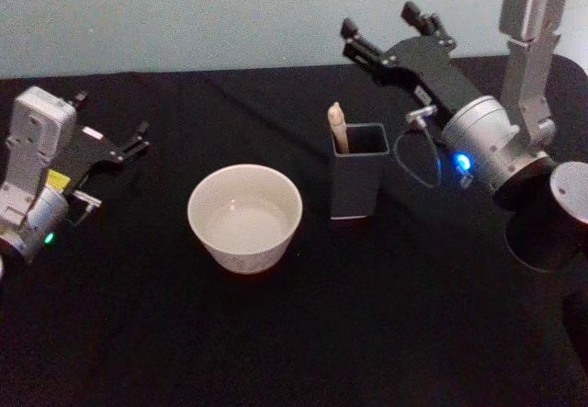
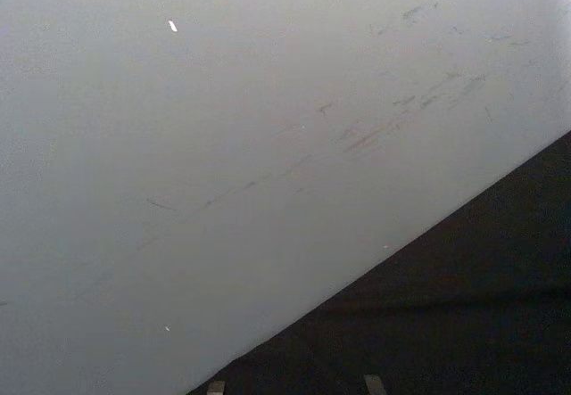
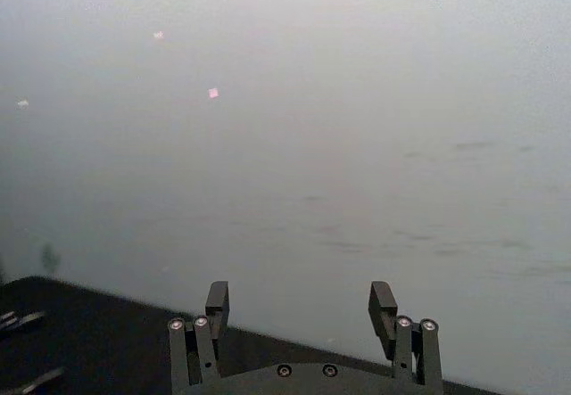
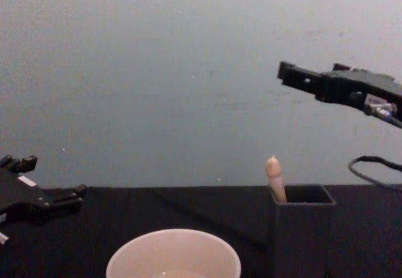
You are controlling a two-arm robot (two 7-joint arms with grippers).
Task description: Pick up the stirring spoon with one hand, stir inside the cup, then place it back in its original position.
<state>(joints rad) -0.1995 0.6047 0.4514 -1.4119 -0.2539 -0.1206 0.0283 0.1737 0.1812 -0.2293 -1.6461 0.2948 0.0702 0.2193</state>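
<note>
Black cloth covers the worktop (image 1: 303, 352), with a pale wall behind.

Item 1, far left: left hand (image 1: 138, 141), resting low near the worktop's left edge, well apart from everything else. Its fingers are open. Judged parked, since the job needs one arm only.

Item 2, centre-left: cup (image 1: 245, 218), wide, round, cream-white, standing upright on the cloth; the inside looks pale and whether it holds liquid cannot be told. It sits just beside the holder, which would keep the carry from holder to cup short.

Item 3, centre-right: spoon (image 1: 337, 124), only its peach-cream handle top showing, leaning into the back left corner of the holder with shaft and bowl hidden inside. The handle stands proud of the rim, leaving a free end to grasp.

Item 4, centre-right: holder (image 1: 358, 185), dark grey, square-mouthed, upright on the worktop to the right of the cup, touching neither cup nor hands.

Item 5, right: right hand (image 1: 388, 32), raised above and behind the holder, fingers spread wide with nothing between them, pointing toward the wall. From the chest view it hangs well above the handle. Judged the working arm, being nearer the spoon. Pick-up has not yet begun; stirring and return are all still to do.
</note>
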